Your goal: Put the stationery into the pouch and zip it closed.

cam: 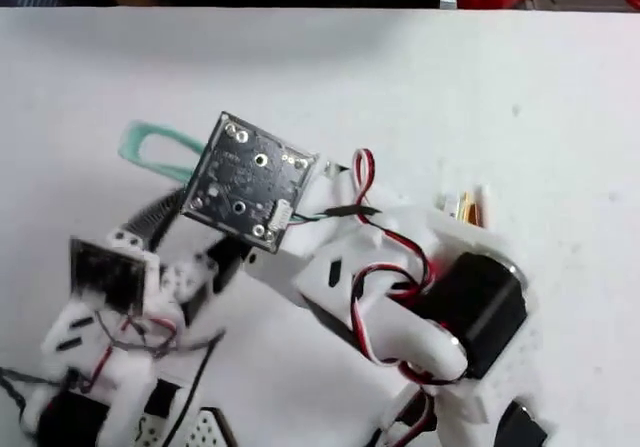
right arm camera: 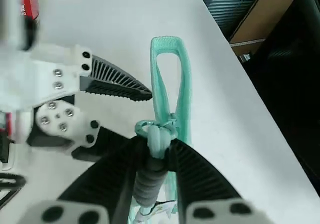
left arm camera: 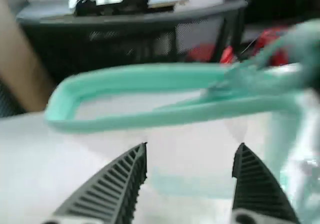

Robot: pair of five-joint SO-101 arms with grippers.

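Pouch (left arm camera: 290,134) lies under both arms, about ten o'clock from the middle of the table (cam: 450,87) in the high view, its strap loop (cam: 150,147) trailing toward ten. Your right gripper (right arm camera: 157,146) is clenched on the zipper pull (right arm camera: 148,181). Your left gripper (left arm camera: 191,149), released, has the loop at its twelve.
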